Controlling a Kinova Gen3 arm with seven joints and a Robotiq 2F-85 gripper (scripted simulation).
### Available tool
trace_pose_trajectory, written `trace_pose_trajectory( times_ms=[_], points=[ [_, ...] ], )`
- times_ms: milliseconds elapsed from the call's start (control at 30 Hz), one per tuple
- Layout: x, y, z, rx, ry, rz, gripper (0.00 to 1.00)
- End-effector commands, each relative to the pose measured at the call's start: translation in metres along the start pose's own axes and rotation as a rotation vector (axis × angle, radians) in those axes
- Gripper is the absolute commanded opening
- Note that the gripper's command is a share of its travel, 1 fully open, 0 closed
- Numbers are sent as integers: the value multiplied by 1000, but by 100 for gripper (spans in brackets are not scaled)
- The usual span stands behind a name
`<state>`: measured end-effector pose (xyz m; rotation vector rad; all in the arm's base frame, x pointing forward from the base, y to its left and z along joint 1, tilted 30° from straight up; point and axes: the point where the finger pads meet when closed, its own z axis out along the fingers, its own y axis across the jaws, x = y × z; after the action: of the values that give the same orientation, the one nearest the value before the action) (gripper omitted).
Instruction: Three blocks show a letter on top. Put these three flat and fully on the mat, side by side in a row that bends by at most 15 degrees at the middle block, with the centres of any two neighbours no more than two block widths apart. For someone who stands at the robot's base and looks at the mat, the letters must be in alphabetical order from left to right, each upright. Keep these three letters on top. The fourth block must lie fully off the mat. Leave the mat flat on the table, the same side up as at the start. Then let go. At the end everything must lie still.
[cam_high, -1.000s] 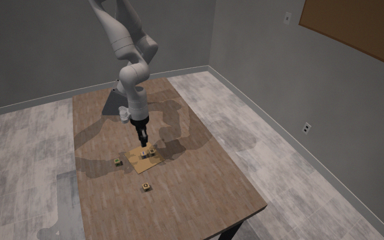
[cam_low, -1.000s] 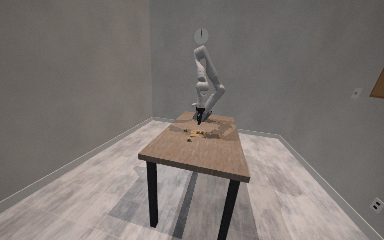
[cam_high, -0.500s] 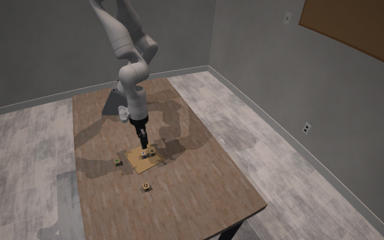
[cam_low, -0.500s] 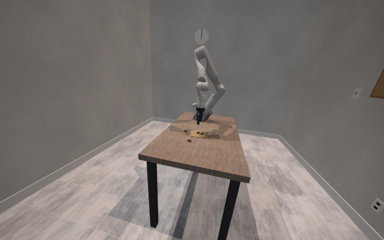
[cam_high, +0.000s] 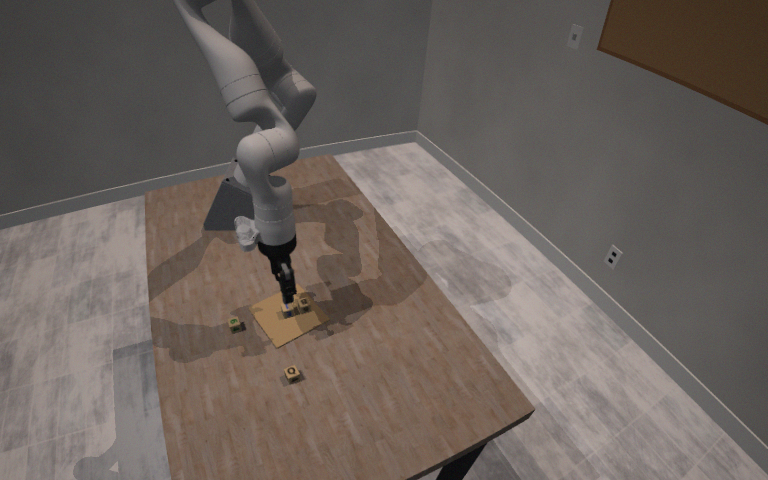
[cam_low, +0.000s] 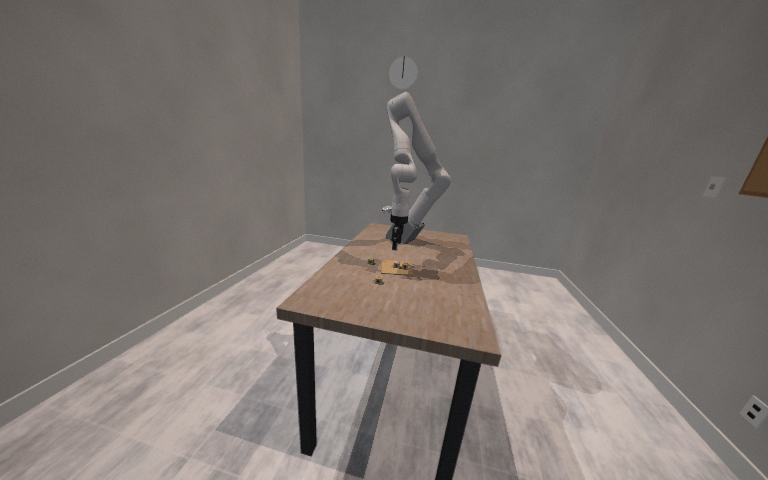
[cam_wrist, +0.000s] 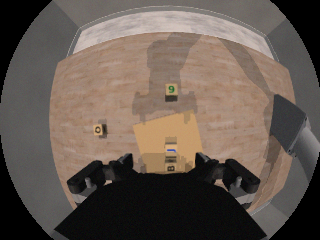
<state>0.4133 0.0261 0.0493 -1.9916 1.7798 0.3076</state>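
Observation:
The mat (cam_high: 277, 335) (cam_low: 387, 271) (cam_wrist: 185, 125) lies flat on the table. A block with a dark B (cam_high: 304, 304) (cam_low: 405, 266) (cam_wrist: 171, 168) and a block with a blue mark (cam_high: 287, 311) (cam_low: 396, 265) (cam_wrist: 171, 150) stand close together on it; the blue character is not clearly readable. A block with a green character (cam_high: 234, 324) (cam_low: 370, 261) (cam_wrist: 171, 90), like a 9, 6 or G, lies off the mat. A block with a dark round letter (cam_high: 291, 373) (cam_low: 378, 280) (cam_wrist: 98, 130), O or Q, lies off the mat. My gripper (cam_high: 288, 301) (cam_low: 394, 248) (cam_wrist: 164, 160) is open and empty above the mat's blocks.
The wooden table (cam_high: 362, 396) (cam_low: 390, 311) (cam_wrist: 75, 100) carries everything. The robot's grey base (cam_high: 229, 206) (cam_wrist: 288, 122) stands at its far end in the top view. Shadows of the arm fall across the table and part of the mat.

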Motion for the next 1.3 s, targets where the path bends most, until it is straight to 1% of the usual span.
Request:
trace_pose_trajectory(
  times_ms=[0,233,333,400,467,567,700,733,1267],
  points=[
    [3,-24,2,12,-1,-11,100],
    [21,-101,6,16,4,-64,100],
    [28,-127,7,12,0,-80,100],
    [28,-127,7,12,0,-80,100],
    [31,-139,9,8,-4,-87,100],
    [34,-149,10,5,-8,-93,100],
    [35,-152,10,4,-9,-95,100],
    [35,-152,10,4,-9,-95,62],
    [35,-152,10,4,-9,-95,62]
  ],
)
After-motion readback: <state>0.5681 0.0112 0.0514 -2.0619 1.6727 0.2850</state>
